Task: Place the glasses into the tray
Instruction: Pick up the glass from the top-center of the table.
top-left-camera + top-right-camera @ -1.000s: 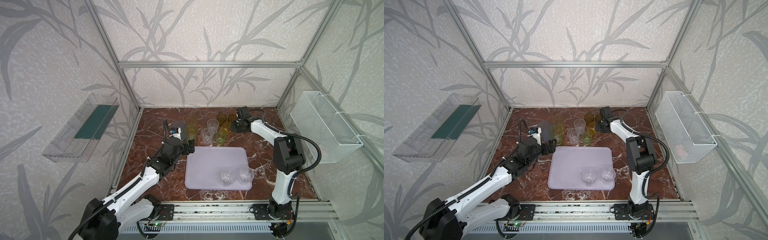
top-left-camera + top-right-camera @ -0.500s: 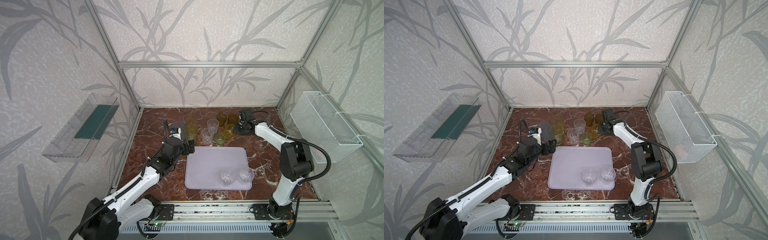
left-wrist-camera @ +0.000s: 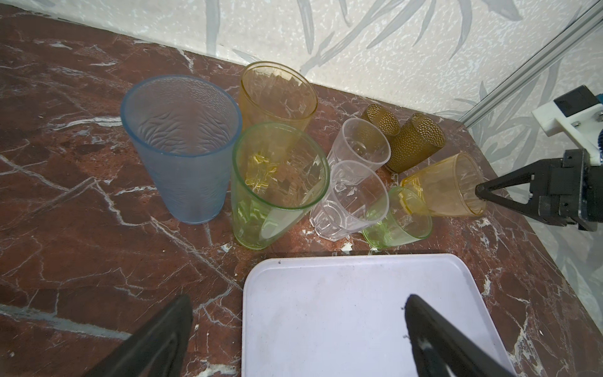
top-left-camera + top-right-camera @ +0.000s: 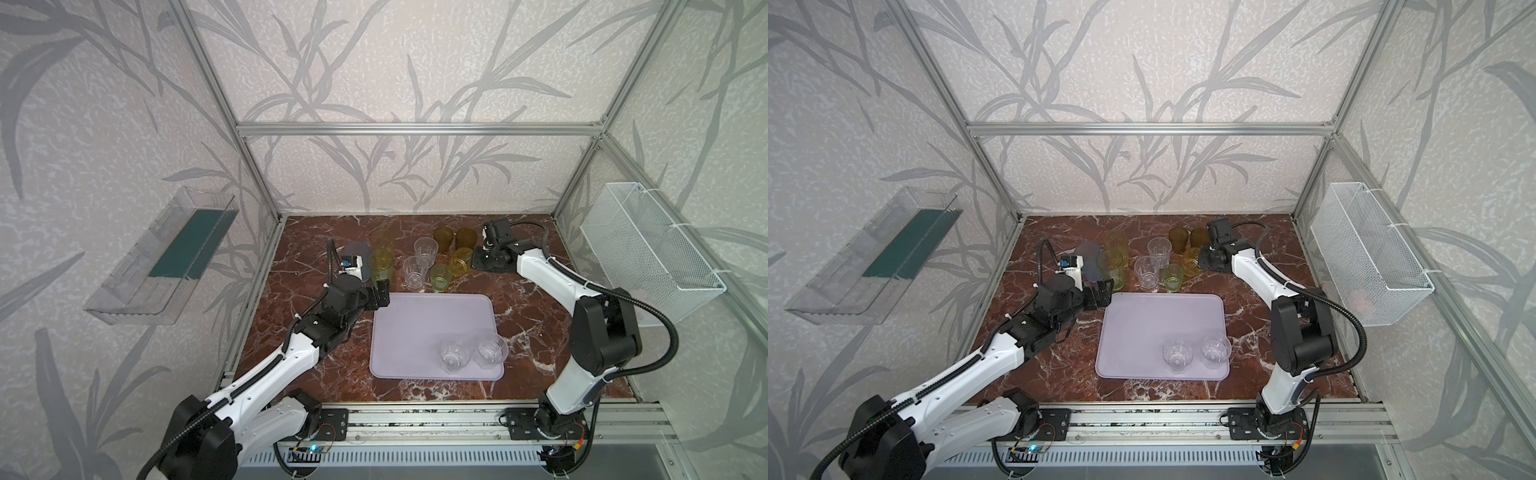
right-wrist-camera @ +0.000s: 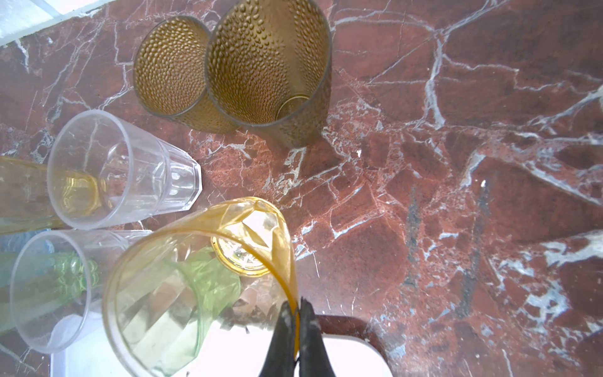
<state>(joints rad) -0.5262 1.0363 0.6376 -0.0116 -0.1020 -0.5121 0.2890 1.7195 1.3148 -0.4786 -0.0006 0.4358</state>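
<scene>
Your right end effector [image 5: 295, 305] is clamping together on the rim of a yellow glass [image 5: 195, 271] — it is tilting at the edge of the other glasses [image 4: 415, 270], which are standing on the bench [image 4: 523, 316] just behind the tray [image 4: 419, 328]. Your left end effector [image 3: 293, 329] is hovering, spread wide apart, at the tray's far left corner, holding nothing. Two clear glasses [image 4: 455, 355] [image 4: 491, 352] are sitting upright in the tray — near its front right corner.

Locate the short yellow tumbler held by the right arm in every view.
In a top view: short yellow tumbler, behind the tray.
In a top view: same place.
Left wrist: tumbler at the right fingers.
Right wrist: rim between them.
Landmark: dimpled amber tumbler beside it.
</scene>
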